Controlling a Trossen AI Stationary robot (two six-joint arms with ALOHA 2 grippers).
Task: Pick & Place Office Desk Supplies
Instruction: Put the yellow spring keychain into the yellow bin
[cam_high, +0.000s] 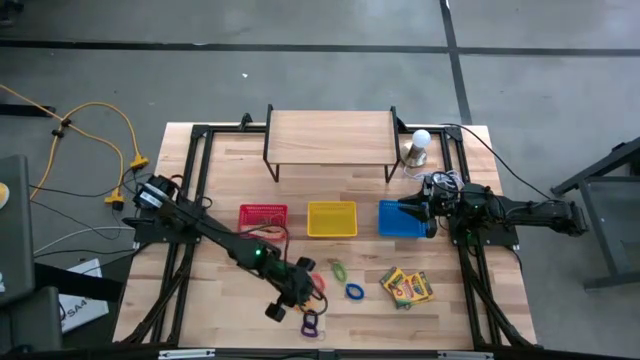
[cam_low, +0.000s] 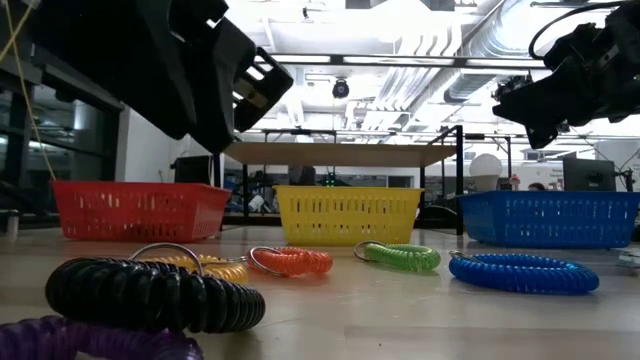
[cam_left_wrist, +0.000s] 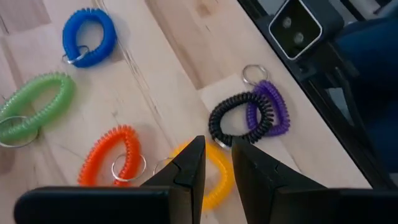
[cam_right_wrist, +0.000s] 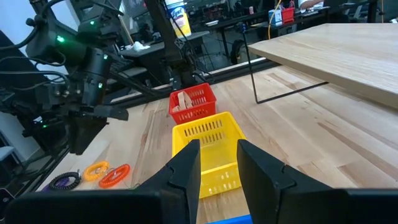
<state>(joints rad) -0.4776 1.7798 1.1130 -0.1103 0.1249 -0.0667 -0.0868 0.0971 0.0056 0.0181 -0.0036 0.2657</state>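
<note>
Several coil rings lie flat on the wooden table near its front edge: blue, green, orange, yellow, and black overlapping purple. Two yellow-and-green crayon boxes lie to their right. My left gripper hangs open above the yellow ring, slanting down, with nothing between its fingers; in the low view it is well clear of the table. My right gripper waits open and level above the blue basket.
Red, yellow and blue baskets stand in a row mid-table. Behind them is a wooden riser shelf, with a white bulb at its right end. A camera housing sits at the table's front edge near the purple ring.
</note>
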